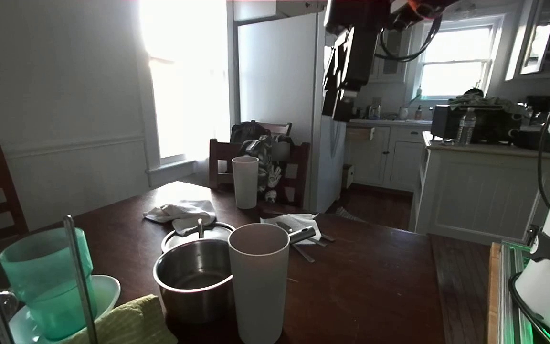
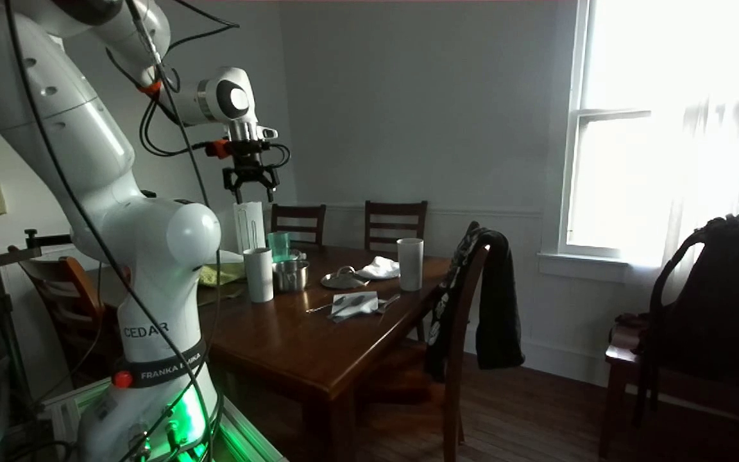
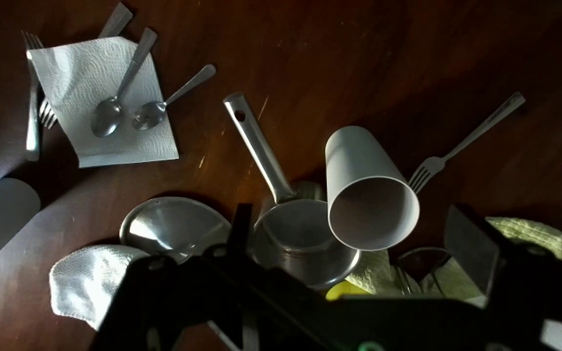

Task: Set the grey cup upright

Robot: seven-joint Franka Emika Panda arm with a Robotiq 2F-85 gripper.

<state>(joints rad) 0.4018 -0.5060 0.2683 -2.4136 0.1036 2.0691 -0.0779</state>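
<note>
Claw spread wide, in clear air; grey cup stands upright on bench below it, beside steel pot.

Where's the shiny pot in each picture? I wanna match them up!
In an exterior view, the steel pot is low, left of the middle.
In an exterior view, the steel pot is slightly below and left of the middle.
In the wrist view, the steel pot is below the middle.
All three share one landmark: the tall grey cup beside it.
</note>
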